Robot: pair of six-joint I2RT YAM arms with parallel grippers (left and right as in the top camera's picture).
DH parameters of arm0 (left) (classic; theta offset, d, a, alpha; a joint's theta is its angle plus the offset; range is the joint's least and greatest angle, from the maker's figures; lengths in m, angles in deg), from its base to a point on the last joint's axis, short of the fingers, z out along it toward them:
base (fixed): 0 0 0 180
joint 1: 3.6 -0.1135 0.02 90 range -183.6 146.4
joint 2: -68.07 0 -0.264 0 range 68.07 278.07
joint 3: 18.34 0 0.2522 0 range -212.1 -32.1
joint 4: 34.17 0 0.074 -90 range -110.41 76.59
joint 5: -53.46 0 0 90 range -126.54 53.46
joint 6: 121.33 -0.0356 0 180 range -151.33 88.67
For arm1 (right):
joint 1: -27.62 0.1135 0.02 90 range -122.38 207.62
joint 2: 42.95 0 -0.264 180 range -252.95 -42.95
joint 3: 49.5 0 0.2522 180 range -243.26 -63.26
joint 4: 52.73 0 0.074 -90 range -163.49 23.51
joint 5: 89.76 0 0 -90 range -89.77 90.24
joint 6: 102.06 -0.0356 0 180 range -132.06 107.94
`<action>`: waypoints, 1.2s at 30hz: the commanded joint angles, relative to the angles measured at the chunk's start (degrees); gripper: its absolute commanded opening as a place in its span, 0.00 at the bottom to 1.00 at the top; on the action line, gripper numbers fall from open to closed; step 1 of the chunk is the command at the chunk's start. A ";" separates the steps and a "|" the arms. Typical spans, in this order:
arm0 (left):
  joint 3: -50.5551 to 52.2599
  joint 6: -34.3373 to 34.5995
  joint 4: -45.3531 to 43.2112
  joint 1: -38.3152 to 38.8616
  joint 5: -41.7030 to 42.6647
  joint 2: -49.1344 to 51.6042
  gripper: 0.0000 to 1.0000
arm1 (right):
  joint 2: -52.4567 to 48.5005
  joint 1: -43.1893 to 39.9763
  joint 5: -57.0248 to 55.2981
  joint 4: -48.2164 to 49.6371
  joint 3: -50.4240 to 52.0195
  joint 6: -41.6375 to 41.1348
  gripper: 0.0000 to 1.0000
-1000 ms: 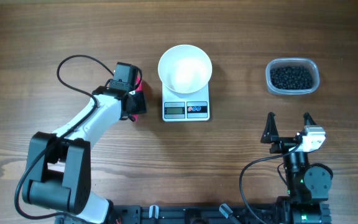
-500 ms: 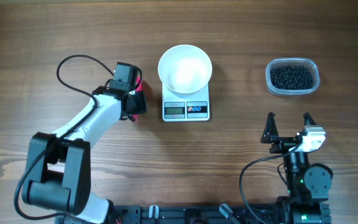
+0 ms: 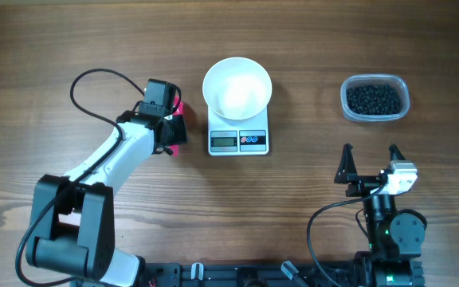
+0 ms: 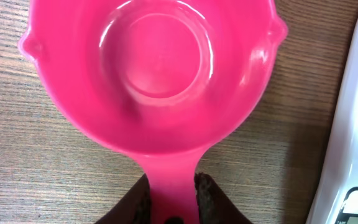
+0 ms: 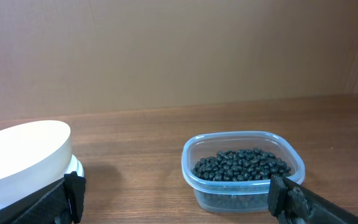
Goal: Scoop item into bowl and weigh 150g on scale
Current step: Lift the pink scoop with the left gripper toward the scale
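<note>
so, wide stretch of wooden table between scale and clear tub. pink scoop just left of the scale's edge, handle pinched in the left gripper. right gripper spread wide, near the front edge, well apart from the tub. white bowl atop the scale. beans heaped in the tub: small, round, black.
</note>
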 commanded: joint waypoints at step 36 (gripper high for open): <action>7.39 7.69 -6.51 -0.20 21.00 -16.85 0.04 | 0.35 0.44 0.50 0.15 0.07 0.37 1.00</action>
